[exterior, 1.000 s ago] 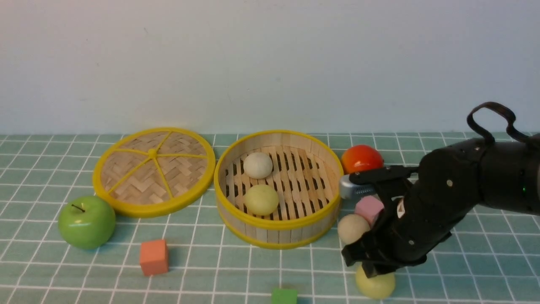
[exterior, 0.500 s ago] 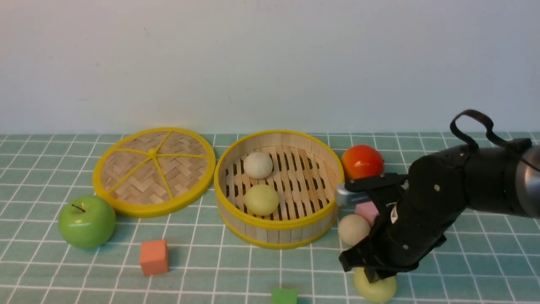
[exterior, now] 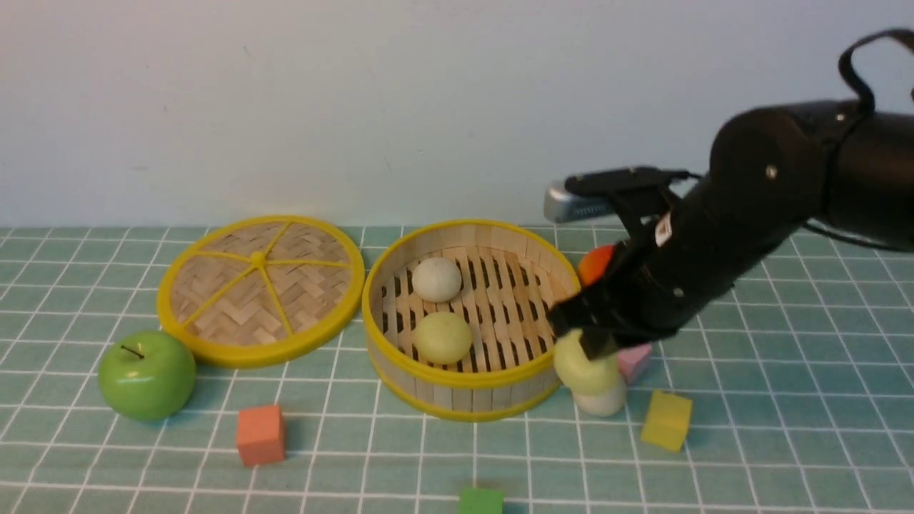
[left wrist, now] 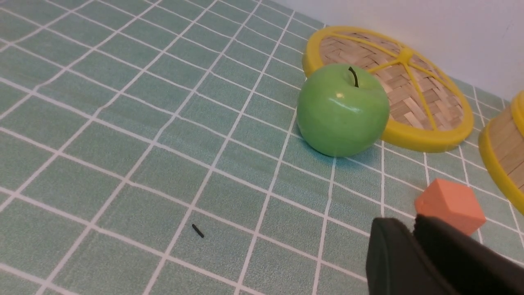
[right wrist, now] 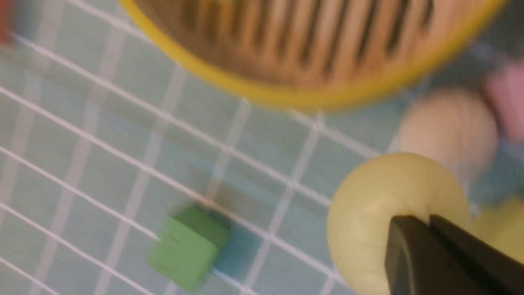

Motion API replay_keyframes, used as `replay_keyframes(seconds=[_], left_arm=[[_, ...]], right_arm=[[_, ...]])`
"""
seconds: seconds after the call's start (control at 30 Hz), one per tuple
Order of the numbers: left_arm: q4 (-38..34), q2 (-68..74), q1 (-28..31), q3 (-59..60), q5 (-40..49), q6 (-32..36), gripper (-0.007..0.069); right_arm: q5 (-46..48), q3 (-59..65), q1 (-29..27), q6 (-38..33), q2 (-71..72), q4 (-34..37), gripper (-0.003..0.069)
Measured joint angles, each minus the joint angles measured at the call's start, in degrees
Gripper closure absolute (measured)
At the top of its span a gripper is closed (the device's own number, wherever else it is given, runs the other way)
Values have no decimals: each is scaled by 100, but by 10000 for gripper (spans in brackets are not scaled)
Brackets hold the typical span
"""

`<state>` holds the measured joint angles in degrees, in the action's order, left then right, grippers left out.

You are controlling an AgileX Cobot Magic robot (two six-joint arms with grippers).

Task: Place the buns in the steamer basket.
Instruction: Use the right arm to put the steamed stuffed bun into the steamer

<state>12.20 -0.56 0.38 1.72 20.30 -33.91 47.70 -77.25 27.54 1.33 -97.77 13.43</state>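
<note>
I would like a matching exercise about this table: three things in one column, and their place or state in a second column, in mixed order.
1. glossy green apple
2. round bamboo steamer basket
3. pale yellow-green bun outside it

A. gripped in the jaws of the right arm
B. holds two buns
C. stands beside the flat woven lid

Pairs: 1-C, 2-B, 3-A

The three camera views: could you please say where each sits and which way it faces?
Front view: between the arms, facing forward at the steamer basket; right gripper shows.
Left wrist view: on the left arm, facing the green apple and lid; left gripper shows.
Right wrist view: on the right arm, looking past its fingers at the gripped yellow-green bun.
Front and right wrist views share that bun.
</note>
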Motion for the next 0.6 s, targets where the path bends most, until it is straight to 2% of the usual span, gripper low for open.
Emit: replay_keyframes(seconds=[0.1,0.23,0.6], left_arm=[[0,0,0,0,0,0,533],[0,0,0,0,0,0,527],[-5,0,0,0,0,0,513]], right_arm=[[-380,-456,0,-407,-334,389,655],[-821,-705,0,-805,-933,541,655],[-1566,-810,0,-916,-1927,511,645]])
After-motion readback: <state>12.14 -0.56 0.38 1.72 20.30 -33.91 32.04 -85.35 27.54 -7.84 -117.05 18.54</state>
